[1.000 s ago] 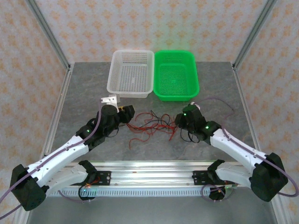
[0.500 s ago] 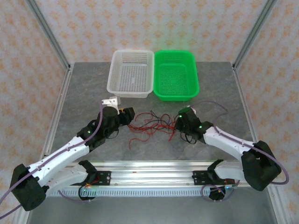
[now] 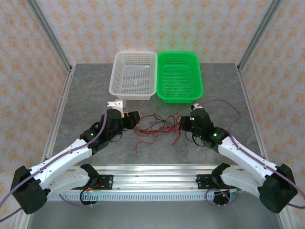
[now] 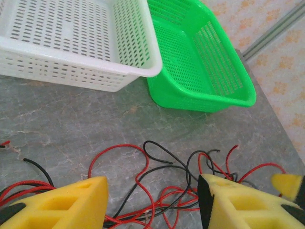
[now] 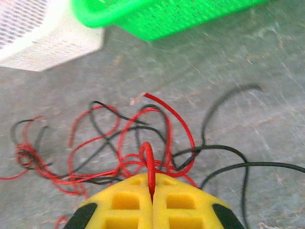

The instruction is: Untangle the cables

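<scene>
Ahead of me, upper centre of the top view, a white basket [image 3: 131,94] and a green basket [image 3: 180,98] sit side by side, rims touching. Both rest on the grey marbled table [image 3: 81,100], with patterned wallpaper [image 3: 143,24] behind.

The top camera looks down from high above the cables [image 3: 151,128], both wrist cameras look across them from low and close, and all share the white basket [image 4: 62,71] and green basket [image 4: 190,93] beyond.

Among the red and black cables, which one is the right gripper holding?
A red cable: its loop sticks up out of the right gripper, whose jaws are shut on it. The black cables lie loose nearby, outside its grip.
</scene>
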Robot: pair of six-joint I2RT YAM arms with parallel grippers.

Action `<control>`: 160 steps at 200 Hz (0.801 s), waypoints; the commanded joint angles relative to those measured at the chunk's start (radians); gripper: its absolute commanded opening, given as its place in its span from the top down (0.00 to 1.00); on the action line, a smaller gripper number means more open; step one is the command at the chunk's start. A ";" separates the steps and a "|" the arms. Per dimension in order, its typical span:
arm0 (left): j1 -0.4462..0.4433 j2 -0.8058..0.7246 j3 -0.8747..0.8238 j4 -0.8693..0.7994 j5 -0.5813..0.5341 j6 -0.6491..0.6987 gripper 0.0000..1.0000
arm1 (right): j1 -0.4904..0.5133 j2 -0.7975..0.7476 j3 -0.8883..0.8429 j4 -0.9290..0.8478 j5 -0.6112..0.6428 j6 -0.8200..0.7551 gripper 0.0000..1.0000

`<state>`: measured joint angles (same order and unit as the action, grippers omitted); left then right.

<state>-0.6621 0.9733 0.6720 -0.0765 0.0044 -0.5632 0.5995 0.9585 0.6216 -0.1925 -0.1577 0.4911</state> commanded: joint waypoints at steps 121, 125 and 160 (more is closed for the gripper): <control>-0.186 0.300 0.151 0.392 0.145 0.299 0.47 | 0.004 -0.125 0.142 0.149 -0.413 -0.276 1.00; -0.192 0.310 0.153 0.399 0.142 0.308 0.47 | 0.003 -0.126 0.144 0.151 -0.412 -0.269 1.00; -0.218 0.415 0.157 0.446 0.117 0.328 0.47 | 0.003 -0.119 0.161 0.166 -0.384 -0.194 1.00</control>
<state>-0.8684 1.3323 0.8017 0.2783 0.1219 -0.2810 0.5995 0.8509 0.7296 -0.0963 -0.5365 0.2390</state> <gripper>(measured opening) 0.527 0.050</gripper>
